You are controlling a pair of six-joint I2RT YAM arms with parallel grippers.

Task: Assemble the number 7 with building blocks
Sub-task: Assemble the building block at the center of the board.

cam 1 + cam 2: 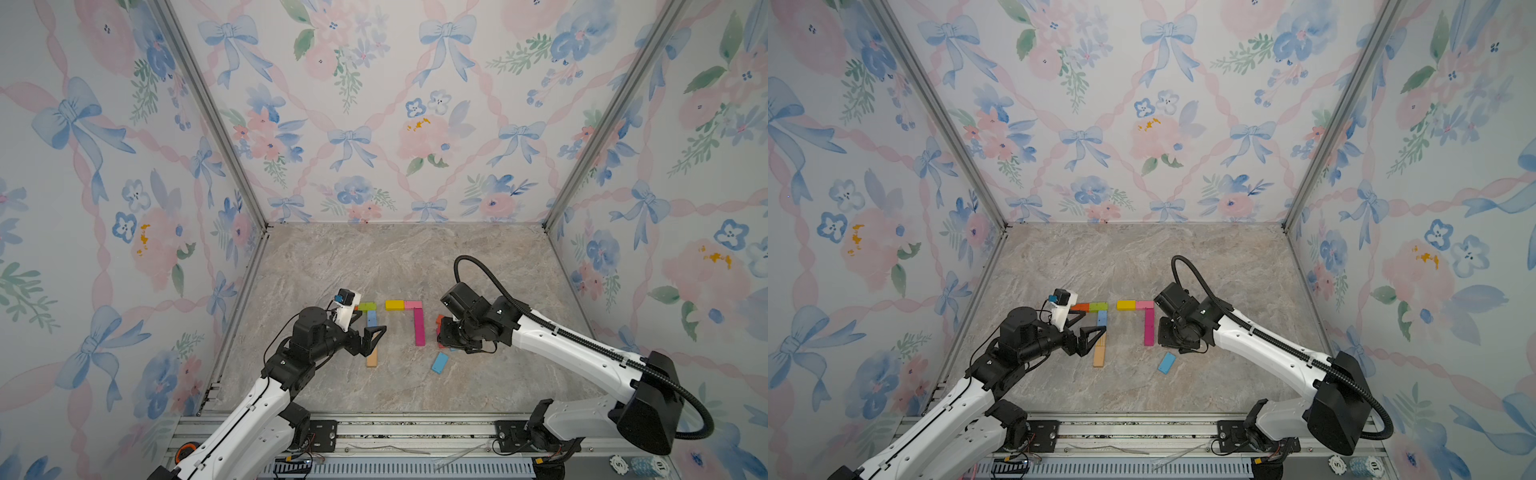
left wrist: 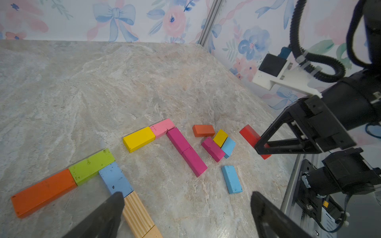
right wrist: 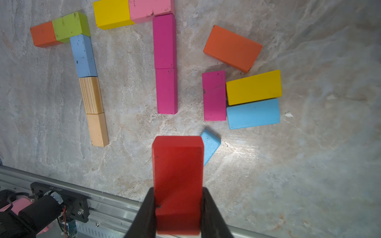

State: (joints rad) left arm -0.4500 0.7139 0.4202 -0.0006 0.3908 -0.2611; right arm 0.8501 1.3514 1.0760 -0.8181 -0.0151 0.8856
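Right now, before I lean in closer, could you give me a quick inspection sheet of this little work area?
Surface: marble-look tabletop, flat, no spills seen.
Job's things: two sevens laid flat. One is made of an orange block, green block, blue block and wood blocks. The other is made of a yellow block, pink block and magenta blocks. Four spare blocks are clustered, with a lone light blue block nearby.
Clutter: round chips off the table, by the front rail.
Grippers: left gripper open and empty, over the wood blocks; right gripper shut on a red block.
Cables: black ribbed hose arching over the right arm.
Surroundings: bow-and-flower wallpaper, metal frame posts.
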